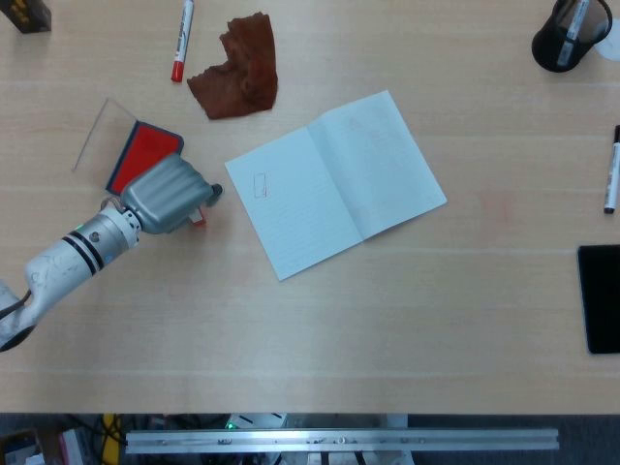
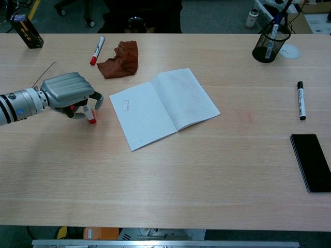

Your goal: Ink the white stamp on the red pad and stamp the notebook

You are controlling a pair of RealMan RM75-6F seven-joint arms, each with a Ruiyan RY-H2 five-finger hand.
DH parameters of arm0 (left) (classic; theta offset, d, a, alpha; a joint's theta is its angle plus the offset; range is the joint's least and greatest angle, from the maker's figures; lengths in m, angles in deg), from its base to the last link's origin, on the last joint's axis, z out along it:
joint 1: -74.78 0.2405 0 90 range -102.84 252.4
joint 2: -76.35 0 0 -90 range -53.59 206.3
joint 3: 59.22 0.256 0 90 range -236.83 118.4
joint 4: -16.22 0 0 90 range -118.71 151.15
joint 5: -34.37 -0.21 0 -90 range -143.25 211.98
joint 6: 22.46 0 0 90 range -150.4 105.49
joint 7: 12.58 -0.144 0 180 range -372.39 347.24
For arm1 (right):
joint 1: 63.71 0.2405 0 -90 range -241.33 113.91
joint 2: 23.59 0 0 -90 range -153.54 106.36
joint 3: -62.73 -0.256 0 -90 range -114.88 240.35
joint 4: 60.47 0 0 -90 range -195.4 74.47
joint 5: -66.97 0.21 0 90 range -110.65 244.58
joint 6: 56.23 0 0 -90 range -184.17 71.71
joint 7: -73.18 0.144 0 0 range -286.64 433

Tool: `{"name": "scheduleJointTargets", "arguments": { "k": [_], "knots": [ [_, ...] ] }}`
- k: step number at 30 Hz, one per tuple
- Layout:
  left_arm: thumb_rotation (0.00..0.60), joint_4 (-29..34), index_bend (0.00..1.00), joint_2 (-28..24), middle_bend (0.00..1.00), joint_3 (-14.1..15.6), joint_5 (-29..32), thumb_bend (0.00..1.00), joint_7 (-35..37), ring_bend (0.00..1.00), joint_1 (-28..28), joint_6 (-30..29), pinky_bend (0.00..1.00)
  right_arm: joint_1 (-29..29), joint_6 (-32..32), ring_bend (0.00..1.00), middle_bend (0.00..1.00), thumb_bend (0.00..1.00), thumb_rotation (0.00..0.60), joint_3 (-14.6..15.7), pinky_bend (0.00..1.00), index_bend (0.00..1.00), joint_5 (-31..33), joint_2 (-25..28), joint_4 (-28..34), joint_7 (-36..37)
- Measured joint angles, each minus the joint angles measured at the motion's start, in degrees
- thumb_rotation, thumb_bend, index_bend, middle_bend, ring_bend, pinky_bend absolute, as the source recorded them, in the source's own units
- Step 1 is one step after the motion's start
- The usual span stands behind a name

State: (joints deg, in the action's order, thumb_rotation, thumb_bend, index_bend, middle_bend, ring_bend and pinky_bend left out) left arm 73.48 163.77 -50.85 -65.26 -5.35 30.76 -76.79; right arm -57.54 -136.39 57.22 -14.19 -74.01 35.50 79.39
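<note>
The white stamp point(image 1: 198, 216) with its red base stands on the table just right of the red ink pad point(image 1: 143, 150). My left hand point(image 1: 169, 194) lies over the stamp, its fingers curled around it; only the stamp's lower end point(image 2: 91, 117) shows under the hand point(image 2: 68, 92) in the chest view. The open notebook point(image 1: 334, 184) lies to the right, with a small red rectangular mark point(image 1: 259, 185) on its left page. The hand is clear of the notebook point(image 2: 163, 106). My right hand appears in neither view.
A clear lid point(image 1: 100, 131) lies beside the pad. A brown rag point(image 1: 237, 68) and a red marker point(image 1: 181, 39) lie behind. At the right are a mesh pen cup point(image 1: 567, 34), a black marker point(image 1: 612, 170) and a black phone point(image 1: 601, 295).
</note>
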Motion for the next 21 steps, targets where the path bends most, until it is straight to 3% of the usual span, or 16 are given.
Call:
{"name": "scheduleJointTargets", "arguments": {
  "k": [21],
  "knots": [
    [0.600,-3.66,0.50,2.53,1.00,0.78,-0.38,0.23,0.77,1.00,-0.13,-1.25,1.00,-0.19,0.04,0.35,0.41,0.05,0.600,-0.04,0.47,0.30,0.19,0.26,0.34,-0.11]
  ]
}}
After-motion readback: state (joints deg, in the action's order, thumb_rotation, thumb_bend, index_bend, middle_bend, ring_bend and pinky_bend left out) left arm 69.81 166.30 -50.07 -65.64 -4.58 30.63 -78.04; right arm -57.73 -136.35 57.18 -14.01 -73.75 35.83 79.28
